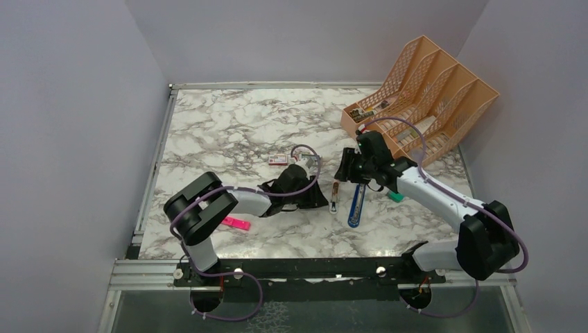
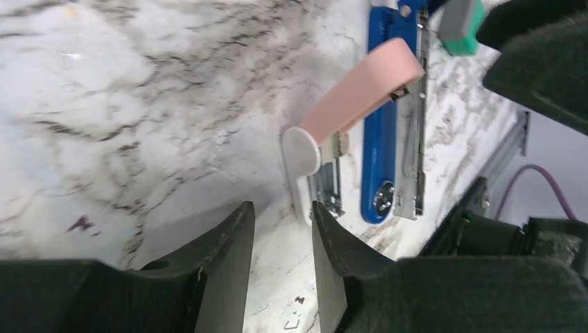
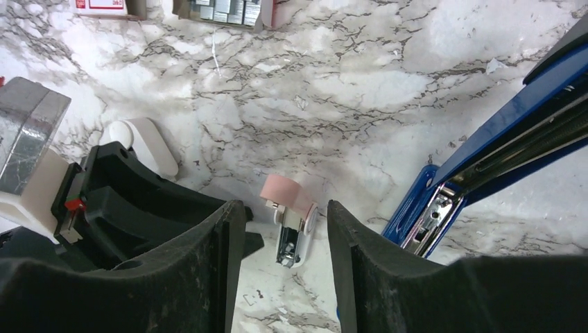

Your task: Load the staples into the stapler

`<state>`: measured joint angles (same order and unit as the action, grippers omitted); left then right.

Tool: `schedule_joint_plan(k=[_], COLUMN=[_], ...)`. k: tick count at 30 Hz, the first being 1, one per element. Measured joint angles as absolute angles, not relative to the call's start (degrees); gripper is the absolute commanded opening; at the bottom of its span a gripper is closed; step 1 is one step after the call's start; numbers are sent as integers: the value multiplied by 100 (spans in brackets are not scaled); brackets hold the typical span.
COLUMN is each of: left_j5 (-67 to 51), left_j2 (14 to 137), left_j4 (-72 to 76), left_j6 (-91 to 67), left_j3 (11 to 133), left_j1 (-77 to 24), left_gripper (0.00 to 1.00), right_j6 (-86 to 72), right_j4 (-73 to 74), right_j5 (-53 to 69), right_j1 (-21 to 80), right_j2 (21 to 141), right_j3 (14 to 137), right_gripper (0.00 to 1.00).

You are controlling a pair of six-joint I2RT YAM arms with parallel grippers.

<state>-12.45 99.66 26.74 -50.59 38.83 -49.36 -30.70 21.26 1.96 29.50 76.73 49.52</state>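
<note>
A small stapler with a white base and a raised pink lid (image 1: 335, 195) lies open on the marble table. It shows in the left wrist view (image 2: 360, 90) and between my right fingers in the right wrist view (image 3: 290, 216). A blue stapler (image 1: 356, 204) lies opened beside it. Grey staples (image 3: 222, 8) sit in an open tray next to the red-and-white box (image 3: 100, 5). My left gripper (image 2: 281, 215) is open and empty, just short of the white base. My right gripper (image 3: 286, 208) is open and empty above the pink stapler.
An orange file organizer (image 1: 423, 90) stands at the back right. A pink highlighter (image 1: 236, 223) lies by the left arm. A small green item (image 1: 395, 197) lies under the right arm. The red-and-white box (image 1: 278, 160) sits behind the left gripper.
</note>
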Motion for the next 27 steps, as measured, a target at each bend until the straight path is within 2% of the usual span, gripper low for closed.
schedule_joint_plan(k=[2, 6, 10, 14, 20, 27], left_j5=[-996, -336, 303, 825, 1079, 731], left_j2=[9824, 9402, 8785, 8138, 7592, 7690], left_j4=[2182, 1144, 318, -268, -510, -519], left_j6=[-4915, -4648, -4495, -4451, -4543, -4628], left_j3=[4018, 4206, 4283, 4257, 3879, 3527], left_j1=[-4936, -4932, -4838, -4587, -4075, -3865], left_gripper=[39, 49, 64, 69, 67, 46], right_j6=[-3000, -2842, -2696, -2641, -2630, -2635], right_j4=[2147, 2176, 2158, 2091, 2058, 2014], right_j5=[198, 244, 414, 596, 751, 934], right_j1=[2950, 2950, 2950, 2950, 2950, 2950], right_j2=[7607, 7487, 7363, 7336, 7338, 7393], right_j3=[4952, 4952, 4952, 4952, 4954, 4982], right_gripper=[46, 46, 46, 47, 47, 47])
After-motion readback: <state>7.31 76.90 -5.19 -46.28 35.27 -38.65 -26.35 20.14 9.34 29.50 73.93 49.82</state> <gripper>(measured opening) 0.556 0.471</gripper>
